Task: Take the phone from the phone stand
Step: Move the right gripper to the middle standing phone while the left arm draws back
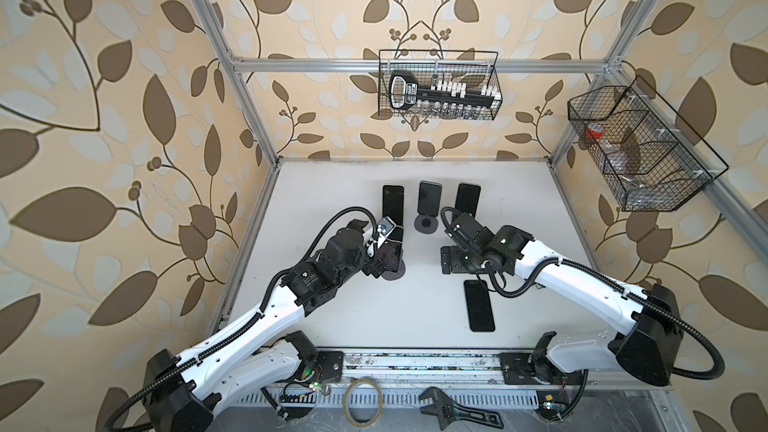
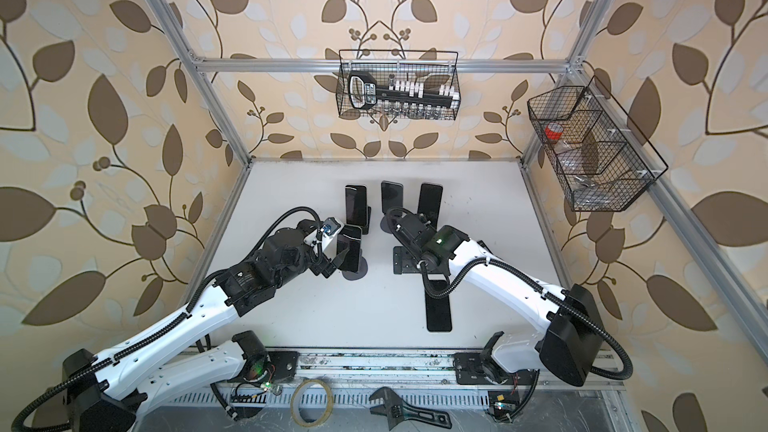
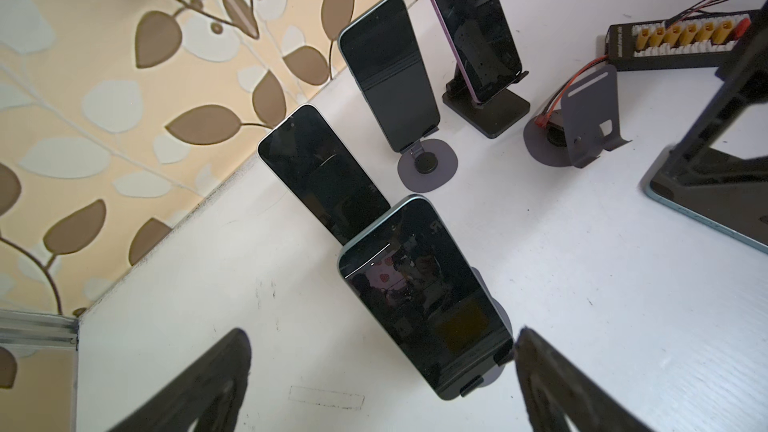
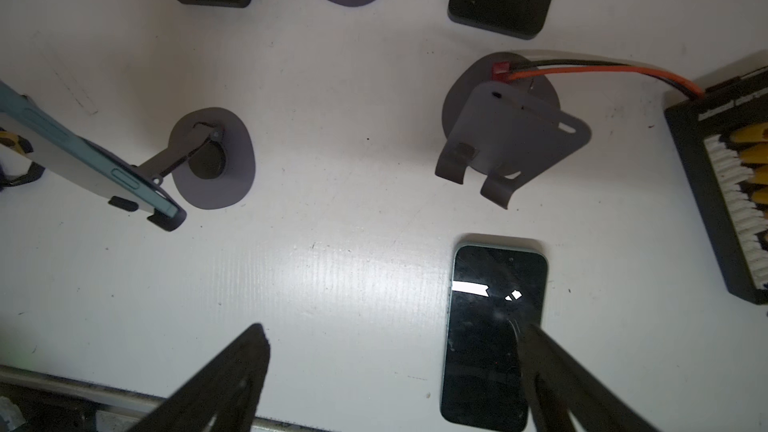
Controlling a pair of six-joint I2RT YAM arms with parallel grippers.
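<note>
A dark phone [image 3: 424,297] leans on a grey round-based phone stand [image 3: 494,371]; both top views show it left of centre [image 1: 392,249] [image 2: 351,249]. My left gripper [image 3: 382,334] is open near the phone, well above the stand's base. My right gripper [image 4: 390,328] is open above the table with nothing between its fingers. One of its fingers [image 4: 557,376] overlaps a phone lying flat [image 4: 486,326] [image 1: 479,305]. An empty grey stand [image 4: 511,135] is beyond it.
Three more phones stand on stands at the back [image 1: 392,203] [image 1: 430,197] [image 1: 467,199]. A black charger board with red and black wires [image 3: 673,43] [image 4: 727,193] lies by the empty stand. Wire baskets [image 1: 438,85] [image 1: 640,147] hang on the walls. A wrench [image 1: 453,407] lies on the front rail.
</note>
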